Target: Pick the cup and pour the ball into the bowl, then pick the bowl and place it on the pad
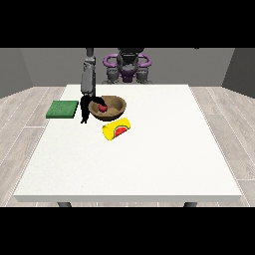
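Now red ball [102,107] in brown bowl [115,111], yellow cup [116,129] on its side, fingers [85,115] unclear.

The worktop [149,164] lies bare across its near half and whole right side. Obstacles cluster at the far left: the bowl [110,107], the tipped cup [116,129] just in front of it, and the robot hand [86,110] at the bowl's left rim. The pad [63,109] lies beside the hand, a narrow gap between.

Red ball [102,107] inside brown bowl [112,107]; yellow cup [116,129] toppled beside; green pad [63,109] apart.
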